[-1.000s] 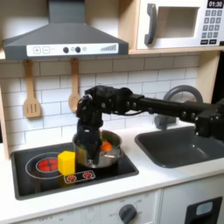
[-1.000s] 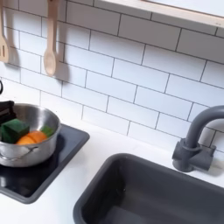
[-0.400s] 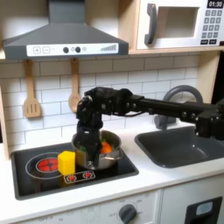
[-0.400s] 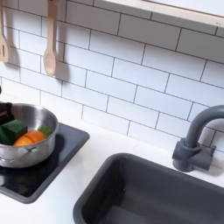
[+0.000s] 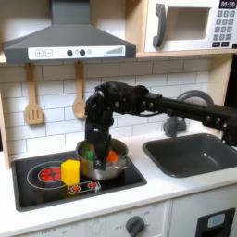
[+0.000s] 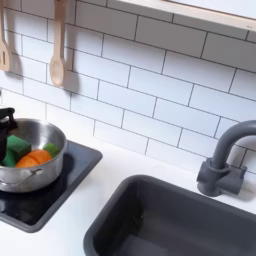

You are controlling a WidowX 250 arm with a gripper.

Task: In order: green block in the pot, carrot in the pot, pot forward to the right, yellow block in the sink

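Shiny metal pot [image 6: 30, 165], matt grey sink [image 6: 170, 220]

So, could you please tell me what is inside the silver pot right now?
The pot holds the green block and the carrot, side by side. The pot's floor beneath them is covered.

In the first exterior view, we cannot tell how the gripper [image 5: 95, 139] holds its jaws; it blurs into the dark arm above the pot [image 5: 104, 165]. The green block [image 5: 87, 149] shows inside the pot, on the left. In the second exterior view, the left edge cuts off the pot [image 6: 30, 172], and the bottom edge crops the sink [image 6: 170, 222].
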